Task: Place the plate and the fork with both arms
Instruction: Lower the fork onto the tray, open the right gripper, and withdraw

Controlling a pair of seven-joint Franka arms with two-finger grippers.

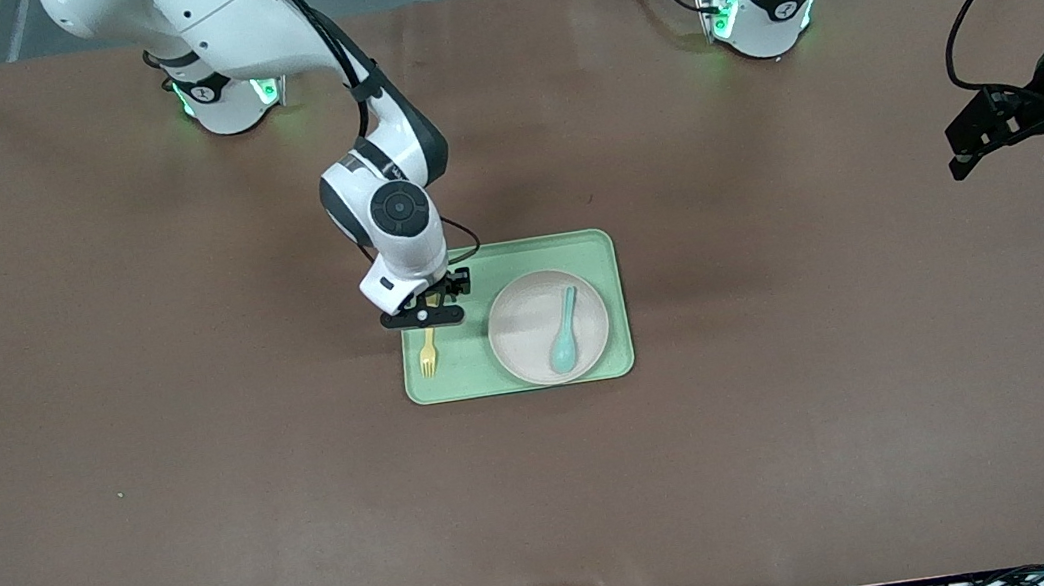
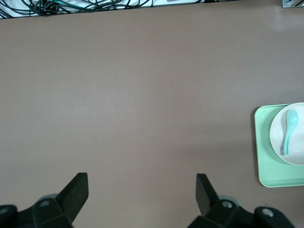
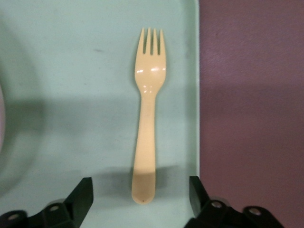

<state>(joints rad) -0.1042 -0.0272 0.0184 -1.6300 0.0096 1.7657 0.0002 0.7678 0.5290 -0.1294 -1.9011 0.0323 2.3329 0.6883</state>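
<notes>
The pale yellow fork (image 1: 429, 351) (image 3: 147, 114) lies flat on the light green tray (image 1: 597, 253), at the tray's end toward the right arm. My right gripper (image 1: 426, 321) (image 3: 141, 194) hangs open just over the fork's handle end, its fingers apart on either side and touching nothing. The cream plate (image 1: 526, 323) (image 2: 299, 156) rests on the same tray beside the fork, with a teal spoon (image 1: 563, 332) (image 2: 288, 132) lying in it. My left gripper (image 1: 1009, 158) (image 2: 142, 191) waits open over bare table at the left arm's end, holding nothing.
Brown table covering (image 1: 206, 496) stretches around the tray on all sides. The two arm bases (image 1: 224, 95) (image 1: 762, 9) stand along the table's edge farthest from the front camera. Cables (image 2: 71, 5) lie off the table's edge.
</notes>
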